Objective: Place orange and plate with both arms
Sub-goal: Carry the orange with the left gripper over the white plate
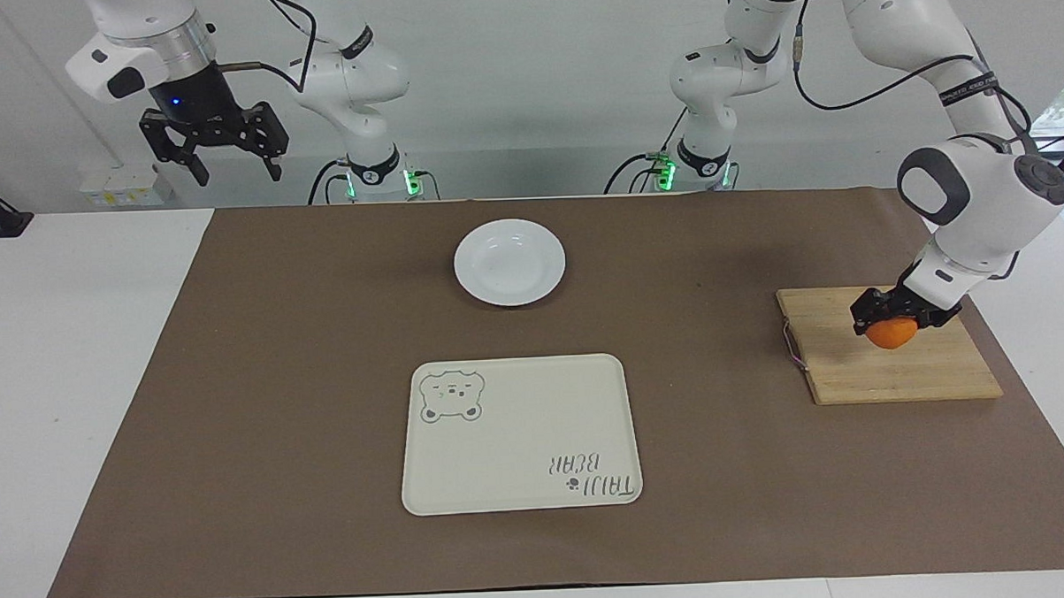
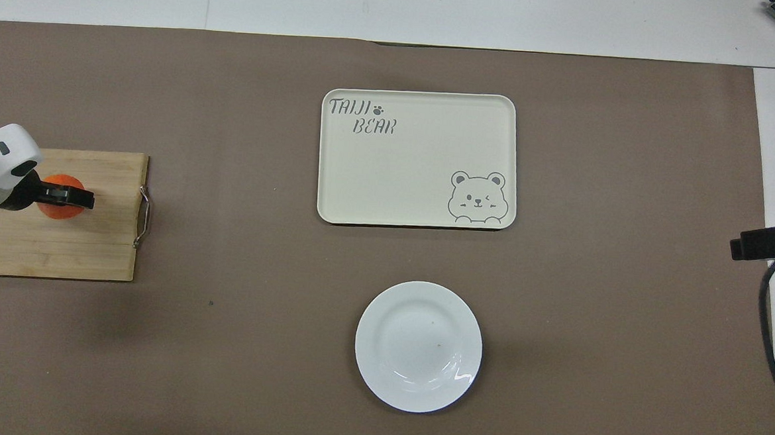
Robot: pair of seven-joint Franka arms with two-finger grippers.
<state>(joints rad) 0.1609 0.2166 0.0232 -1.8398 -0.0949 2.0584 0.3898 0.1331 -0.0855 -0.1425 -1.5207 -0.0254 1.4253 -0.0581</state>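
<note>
My left gripper [image 1: 893,322] is shut on the orange [image 1: 890,333] and holds it just above the wooden cutting board [image 1: 906,370] at the left arm's end of the table. In the overhead view the left gripper [image 2: 63,195] covers part of the orange [image 2: 53,208]. The white plate [image 1: 509,262] lies on the brown mat near the robots, at mid-table; it also shows in the overhead view [image 2: 418,346]. My right gripper [image 1: 215,146] is open and empty, raised high near the right arm's end, where that arm waits.
A cream tray with a bear drawing [image 1: 520,434] lies farther from the robots than the plate; in the overhead view the tray [image 2: 418,158] is at the centre. The cutting board [image 2: 87,248] has a metal handle on its edge toward the tray.
</note>
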